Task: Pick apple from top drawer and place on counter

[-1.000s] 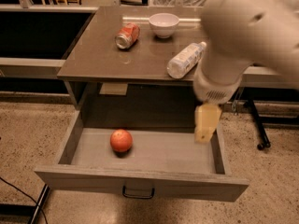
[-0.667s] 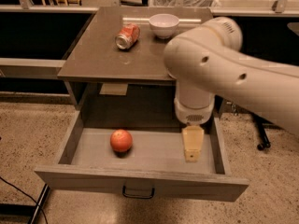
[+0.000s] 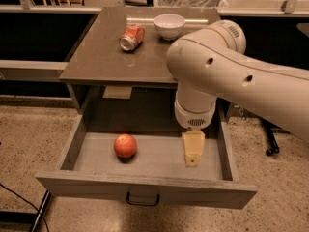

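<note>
Apple (image 3: pixel 125 145), probably firm, smooth, apt to roll, wants gripping across its middle; gripper (image 3: pixel 192 153) hangs right of it in drawer (image 3: pixel 145 190), state untellable.

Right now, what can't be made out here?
- Right part of the counter: camera view, behind the arm.
- Back right corner of the top drawer: camera view, behind the wrist above the gripper, which hangs right of the apple.
- Arm's base: camera view, past the right edge.
</note>
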Available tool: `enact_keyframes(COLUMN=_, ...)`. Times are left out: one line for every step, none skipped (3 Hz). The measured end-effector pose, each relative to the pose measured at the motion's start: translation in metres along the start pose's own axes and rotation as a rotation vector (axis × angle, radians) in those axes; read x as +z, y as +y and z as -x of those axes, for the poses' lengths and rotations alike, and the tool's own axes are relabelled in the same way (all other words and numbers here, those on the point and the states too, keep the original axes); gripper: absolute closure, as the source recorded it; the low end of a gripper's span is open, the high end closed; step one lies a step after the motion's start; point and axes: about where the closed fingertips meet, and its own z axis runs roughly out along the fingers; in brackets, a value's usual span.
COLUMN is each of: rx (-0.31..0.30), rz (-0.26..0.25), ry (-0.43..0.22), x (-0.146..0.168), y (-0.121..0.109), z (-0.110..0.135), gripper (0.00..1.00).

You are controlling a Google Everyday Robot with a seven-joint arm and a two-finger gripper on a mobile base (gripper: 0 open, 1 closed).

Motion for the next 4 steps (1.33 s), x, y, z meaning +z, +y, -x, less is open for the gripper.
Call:
enact_keyframes(rx=-0.070, rz=-0.039, ry=-0.064, x=0.025, y=-0.013, z=0.054, gripper=0.00)
enact_keyframes(rx=-0.080, rz=-0.052, ry=-0.087, x=0.067, y=-0.034, z=0.102, gripper=0.00)
enact_keyframes(rx=-0.067, rz=-0.001, ry=-0.125, x=0.100, y=-0.051, z=0.133, gripper=0.00)
enact_keyframes(rx=-0.085, rz=0.067, ry=-0.194, x=0.122, y=-0.051, z=0.162, gripper=0.00)
